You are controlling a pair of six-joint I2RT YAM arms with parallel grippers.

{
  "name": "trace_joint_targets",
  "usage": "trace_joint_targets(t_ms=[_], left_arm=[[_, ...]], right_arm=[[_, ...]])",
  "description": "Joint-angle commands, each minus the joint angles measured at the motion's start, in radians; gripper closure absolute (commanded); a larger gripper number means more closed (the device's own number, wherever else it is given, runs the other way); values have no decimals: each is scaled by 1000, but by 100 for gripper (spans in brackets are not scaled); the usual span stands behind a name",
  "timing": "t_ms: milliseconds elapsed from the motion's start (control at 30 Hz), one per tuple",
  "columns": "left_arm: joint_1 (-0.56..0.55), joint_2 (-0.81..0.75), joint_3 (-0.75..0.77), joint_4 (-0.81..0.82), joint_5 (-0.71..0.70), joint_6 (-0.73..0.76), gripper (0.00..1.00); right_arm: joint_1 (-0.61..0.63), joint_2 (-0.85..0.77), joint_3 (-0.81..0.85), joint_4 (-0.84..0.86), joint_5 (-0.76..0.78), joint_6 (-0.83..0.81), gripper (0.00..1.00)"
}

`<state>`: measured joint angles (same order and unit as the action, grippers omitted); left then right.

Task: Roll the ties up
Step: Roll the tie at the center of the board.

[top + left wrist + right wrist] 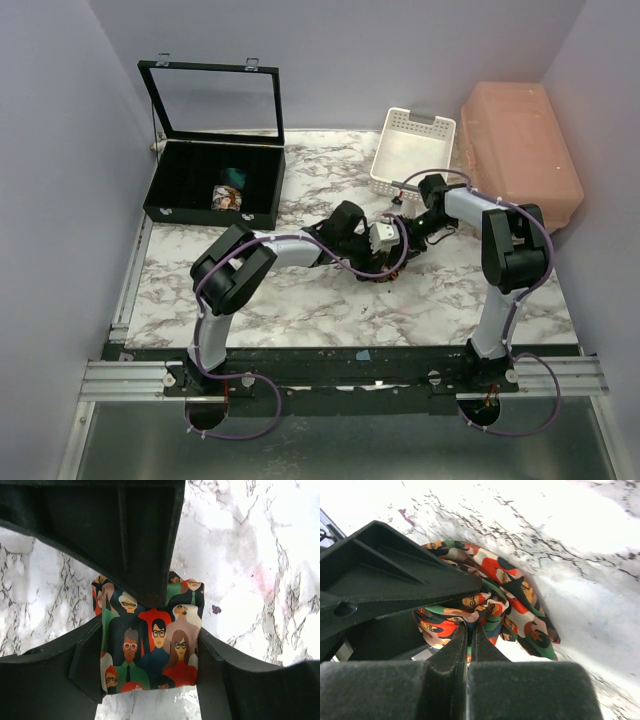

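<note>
A tie [150, 650] printed with faces in red, green and orange lies in a loose roll on the marble table [300, 300], mid-table under both grippers [388, 272]. My left gripper [150, 647] straddles its width. One finger stands at each edge and the fabric lies flat between them, so it is open. My right gripper [469, 632] is shut, pinching a fold at the side of the roll [515, 600]. Its black body hides the tie's far part in the left wrist view. Two rolled ties [230, 195], one teal, sit in the black case.
The black case [215, 185], its glass lid up, stands at the back left. A white slotted basket [412, 148] and a pink lidded box [520, 165] stand at the back right. Both arms crowd together over the middle of the table.
</note>
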<state>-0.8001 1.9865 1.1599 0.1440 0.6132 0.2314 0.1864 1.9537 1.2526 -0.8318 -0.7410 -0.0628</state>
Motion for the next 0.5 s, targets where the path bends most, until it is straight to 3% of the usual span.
trace_joint_targets(t_ms=[0, 133, 300, 400, 467], left_arm=[[-11, 53, 53, -49, -5, -1, 44], [-13, 67, 51, -73, -9, 27, 51], [-20, 79, 49, -103, -23, 46, 74], [-23, 81, 45, -114, -33, 52, 77], [-24, 84, 43, -122, -43, 54, 78]], right_arm=[[-10, 51, -14, 53, 208, -59, 100], [-14, 42, -27, 58, 228, -63, 100], [-30, 18, -7, 43, 153, -52, 97], [-85, -15, 4, 18, 84, -18, 72], [-126, -29, 9, -10, 41, -12, 64]])
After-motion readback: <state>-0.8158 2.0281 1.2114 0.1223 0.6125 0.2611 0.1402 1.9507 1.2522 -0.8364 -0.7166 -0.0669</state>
